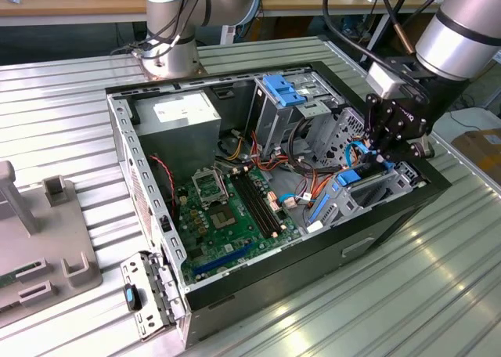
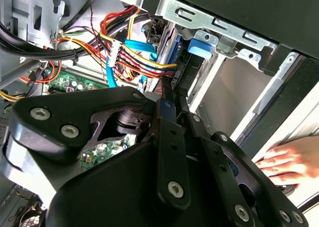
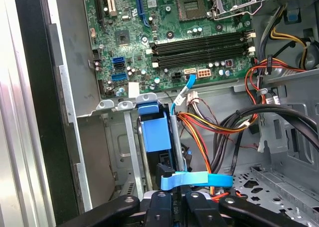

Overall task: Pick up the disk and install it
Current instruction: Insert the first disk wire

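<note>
The disk (image 3: 154,135), dark with a bright blue bracket, stands on edge in the metal drive bay at the front corner of the open computer case (image 1: 125,138). In the exterior view the disk (image 1: 351,178) sits low in that bay, on the exterior view's right, directly under my gripper (image 1: 389,155). In both wrist views my gripper (image 3: 174,199) has its fingers close together on the disk's near edge. Seen from the second wrist view, the disk (image 2: 170,50) runs away from the gripper (image 2: 173,100) into the bay.
Red, yellow and orange cables (image 3: 219,127) and a flat blue cable (image 3: 199,178) crowd the bay's side. The motherboard (image 1: 227,208) and grey power-supply box (image 1: 184,114) fill the case. A hand (image 2: 281,160) rests outside the case wall. Another arm's base (image 1: 168,36) stands behind.
</note>
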`<act>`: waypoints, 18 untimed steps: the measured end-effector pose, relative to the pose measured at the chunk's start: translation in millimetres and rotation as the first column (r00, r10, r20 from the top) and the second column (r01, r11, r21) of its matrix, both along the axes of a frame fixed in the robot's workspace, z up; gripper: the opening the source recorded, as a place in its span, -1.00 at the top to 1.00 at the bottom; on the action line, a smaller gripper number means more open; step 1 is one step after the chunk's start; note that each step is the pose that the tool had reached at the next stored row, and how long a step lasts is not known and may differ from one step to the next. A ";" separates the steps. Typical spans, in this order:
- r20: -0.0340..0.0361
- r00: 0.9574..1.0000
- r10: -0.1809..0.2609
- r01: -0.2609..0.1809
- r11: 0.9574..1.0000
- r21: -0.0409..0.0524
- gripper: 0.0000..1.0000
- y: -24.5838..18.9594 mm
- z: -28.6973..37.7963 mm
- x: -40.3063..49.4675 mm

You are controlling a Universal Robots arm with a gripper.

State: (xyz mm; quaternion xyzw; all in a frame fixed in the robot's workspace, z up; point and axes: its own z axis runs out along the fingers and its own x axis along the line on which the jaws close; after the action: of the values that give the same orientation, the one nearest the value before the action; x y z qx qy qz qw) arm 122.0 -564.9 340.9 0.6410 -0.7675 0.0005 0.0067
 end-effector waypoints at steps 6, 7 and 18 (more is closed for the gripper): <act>0.000 1.000 0.000 0.000 1.000 0.001 0.67 0.0 -0.6 0.0; 0.000 1.000 0.000 0.000 1.000 0.001 0.64 0.0 -1.1 0.0; 0.001 1.000 0.000 0.000 1.000 0.000 0.51 0.0 32.5 0.0</act>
State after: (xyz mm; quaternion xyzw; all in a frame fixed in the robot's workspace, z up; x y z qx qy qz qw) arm 122.0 -564.9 373.4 0.6410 -0.7675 0.0008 0.0063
